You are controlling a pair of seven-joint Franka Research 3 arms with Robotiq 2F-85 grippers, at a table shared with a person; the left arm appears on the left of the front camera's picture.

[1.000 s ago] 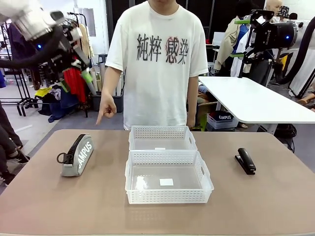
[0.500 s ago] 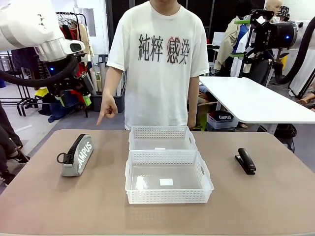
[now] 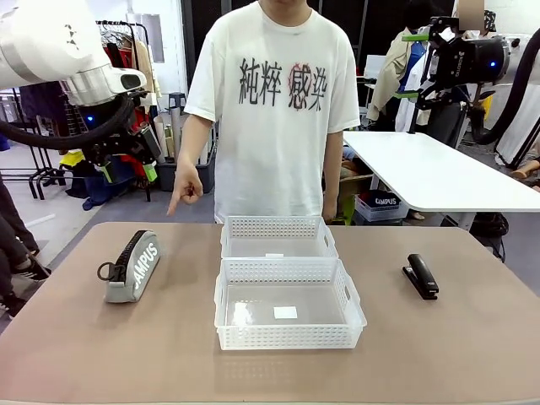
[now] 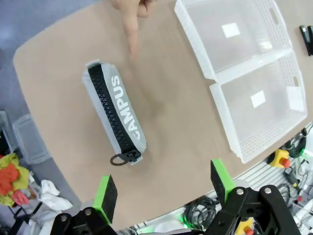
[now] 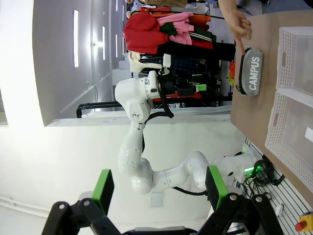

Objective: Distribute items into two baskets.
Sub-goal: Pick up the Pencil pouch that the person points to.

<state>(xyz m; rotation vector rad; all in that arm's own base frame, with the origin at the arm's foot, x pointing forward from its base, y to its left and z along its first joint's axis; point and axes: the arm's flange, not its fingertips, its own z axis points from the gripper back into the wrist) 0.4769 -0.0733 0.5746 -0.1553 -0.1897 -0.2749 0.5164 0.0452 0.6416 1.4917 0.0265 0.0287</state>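
The grey CAMPUS pouch (image 3: 132, 267) lies on the table's left side, zipper up; in the left wrist view the pouch (image 4: 115, 115) is straight below. My left gripper (image 3: 126, 164) hangs high above it, open and holding nothing (image 4: 164, 191). The person's hand (image 3: 181, 190) points a finger down toward the pouch. A black stapler (image 3: 420, 276) lies at the right. Two white baskets sit mid-table, the far one (image 3: 278, 228) touching the near one (image 3: 287, 336). My right gripper (image 3: 411, 66) is raised at the upper right, open and holding nothing (image 5: 159, 186).
The person stands at the table's far edge behind the baskets. A white table (image 3: 422, 169) and a clothes rack stand beyond. Bare tabletop lies between the pouch and the baskets, and between the baskets and the stapler.
My left arm swung down and turned its gripper toward the table, and is still moving. The right arm, the items and the person's pointing hand have stayed put.
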